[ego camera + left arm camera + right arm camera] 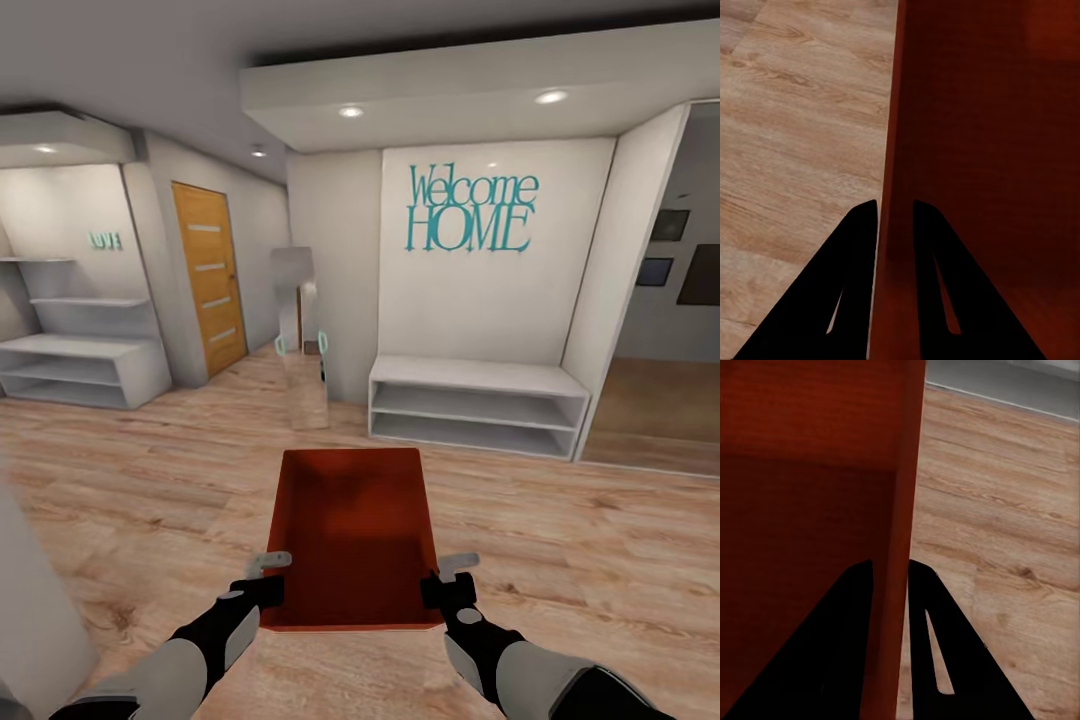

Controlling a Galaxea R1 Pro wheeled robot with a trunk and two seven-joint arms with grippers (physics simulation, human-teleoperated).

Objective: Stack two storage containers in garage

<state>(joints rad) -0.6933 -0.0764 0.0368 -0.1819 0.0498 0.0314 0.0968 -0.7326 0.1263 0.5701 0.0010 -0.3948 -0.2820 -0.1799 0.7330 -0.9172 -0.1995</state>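
An orange-red storage container (355, 535) hangs in front of me above the light wood plank floor, open side up and with nothing in it. My left gripper (268, 578) is shut on its left wall near the near corner; in the left wrist view the thin wall (894, 150) runs between the two dark fingers (855, 255). My right gripper (447, 578) is shut on the right wall, and that wall (904, 510) sits pinched between its fingers (937, 615) in the right wrist view.
Straight ahead stands a white low bench shelf (478, 405) under a "Welcome HOME" wall sign (470, 210). An orange wooden door (211, 275) and white shelving (85, 365) are at the left. A narrow passage (300, 340) opens between them. A doorway (665, 400) opens at the right.
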